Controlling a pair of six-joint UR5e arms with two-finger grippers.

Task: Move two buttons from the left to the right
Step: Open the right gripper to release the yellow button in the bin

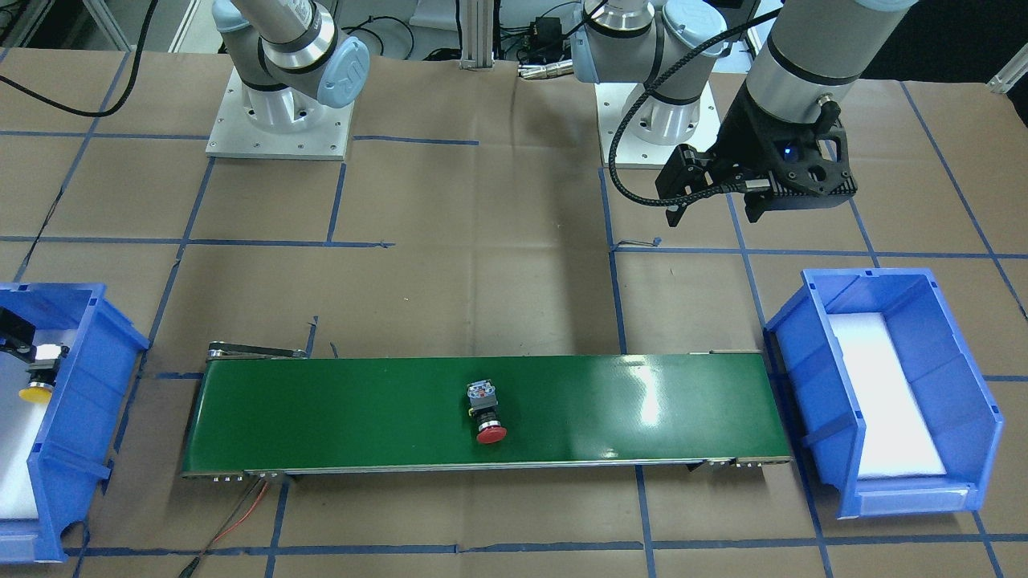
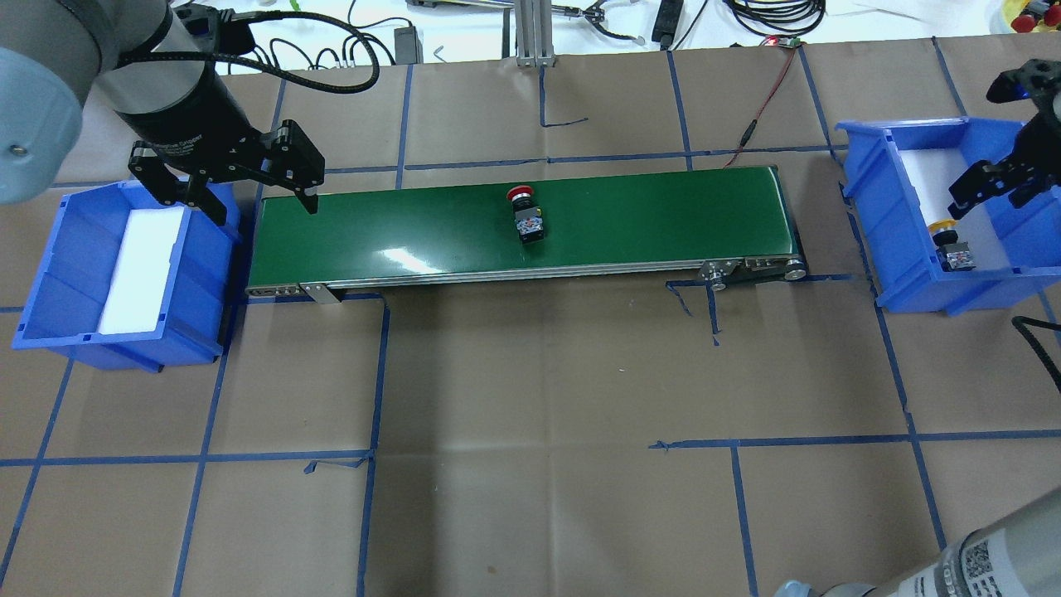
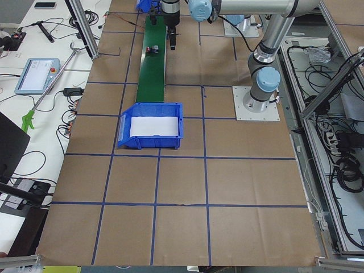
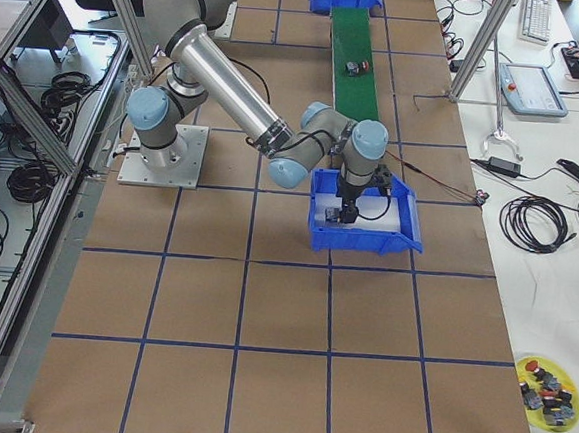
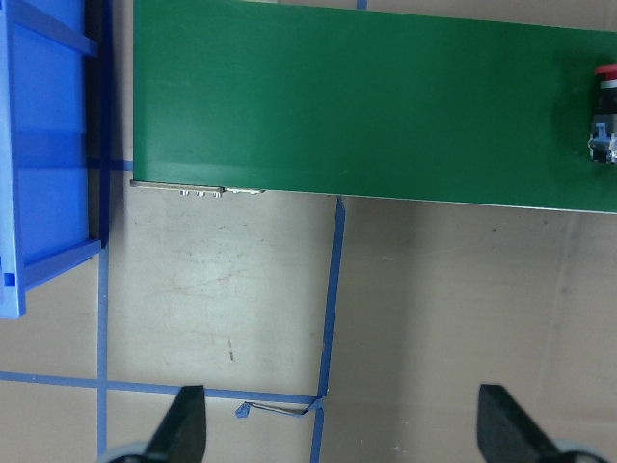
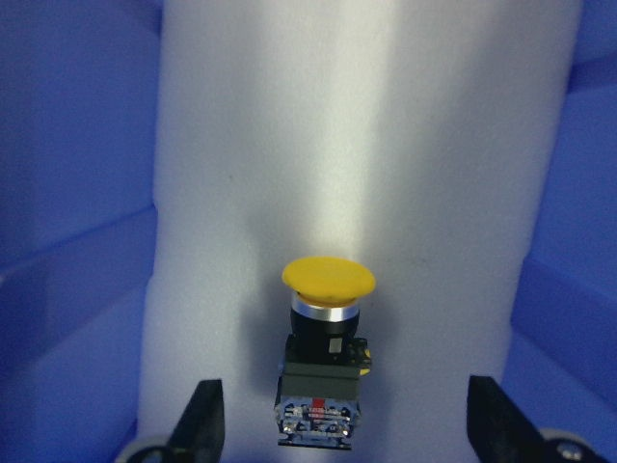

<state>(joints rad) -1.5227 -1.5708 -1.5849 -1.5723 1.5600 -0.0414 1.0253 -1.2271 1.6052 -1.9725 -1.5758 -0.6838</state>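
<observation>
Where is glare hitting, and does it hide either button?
Overhead view: glare patch on the green belt, left of the red button, not covering it. Right wrist view: bright streak down the white foam above the yellow button, which is sharp.

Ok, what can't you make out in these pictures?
Left wrist view: red button cut off by the right edge.
Exterior right view: yellow button lost beneath the right gripper.
Exterior left view: red button too small for detail.
Front-facing view: right gripper mostly cut off by the left edge.
</observation>
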